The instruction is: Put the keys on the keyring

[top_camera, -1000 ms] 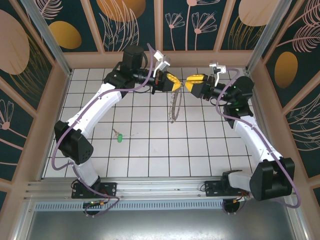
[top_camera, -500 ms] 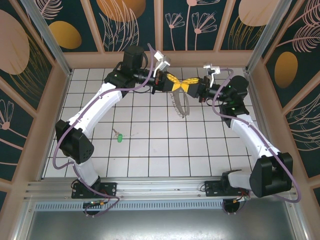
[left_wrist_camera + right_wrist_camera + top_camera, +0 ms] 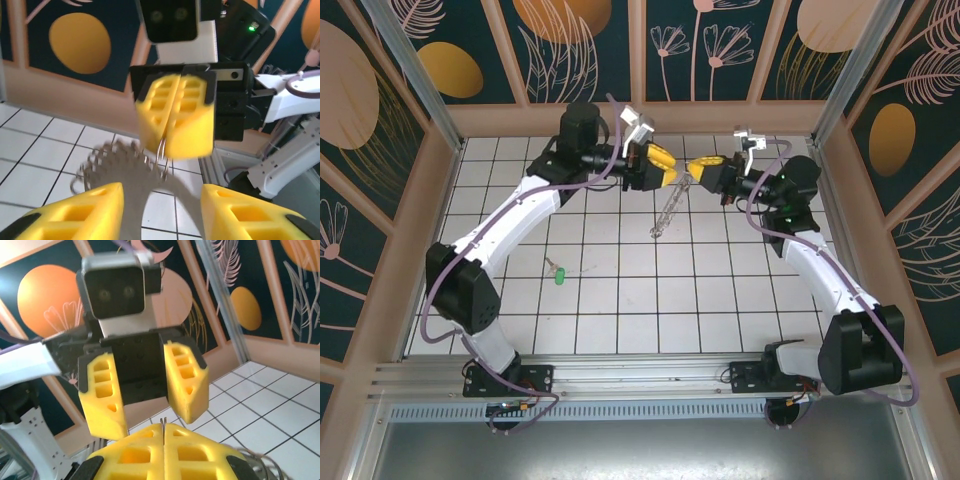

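Left tool [image 3: 674,170] has let go; right tool [image 3: 698,168] now pinches the keyring [image 3: 667,210].

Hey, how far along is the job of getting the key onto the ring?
Done: the keyring is up in the air. In hand: the right tool is shut on it, with the left tool open just beside. Left: the green key lies on the tiles, not yet picked up or threaded.

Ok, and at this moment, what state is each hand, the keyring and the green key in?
left hand: open, fingers apart, gripping nothing.
right hand: shut on the keyring's wire.
keyring: lifted off the table, hanging from the right hand.
key: lying on the tiles, well apart from the keyring, not threaded on.
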Tool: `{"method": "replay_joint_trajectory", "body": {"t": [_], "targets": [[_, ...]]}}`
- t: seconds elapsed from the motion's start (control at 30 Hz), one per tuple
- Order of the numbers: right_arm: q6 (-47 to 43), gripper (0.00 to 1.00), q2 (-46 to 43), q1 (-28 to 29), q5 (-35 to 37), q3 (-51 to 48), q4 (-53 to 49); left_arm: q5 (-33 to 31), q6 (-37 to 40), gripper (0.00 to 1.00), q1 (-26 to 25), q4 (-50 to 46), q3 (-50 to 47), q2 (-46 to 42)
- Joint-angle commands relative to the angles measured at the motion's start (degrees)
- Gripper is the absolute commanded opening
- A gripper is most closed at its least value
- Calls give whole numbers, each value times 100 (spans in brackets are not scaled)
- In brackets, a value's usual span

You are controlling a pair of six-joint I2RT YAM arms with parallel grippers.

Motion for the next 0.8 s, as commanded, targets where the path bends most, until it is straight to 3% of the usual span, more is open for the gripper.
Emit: {"method": "replay_joint_trajectory", "body": {"t": [0.0,0.53,0.77], "targets": [[450,0,-212,-33,266,-43,1076,-507,-1086,50,98,1798,-619,-510],[1808,0,380,429,1677,-221,3501,-757,-4510,42,82,6276,-1577,-44],[2270,0,769,533,1931,-150,4112,-853,-5014,41,14,6979,-1636,234]]}}
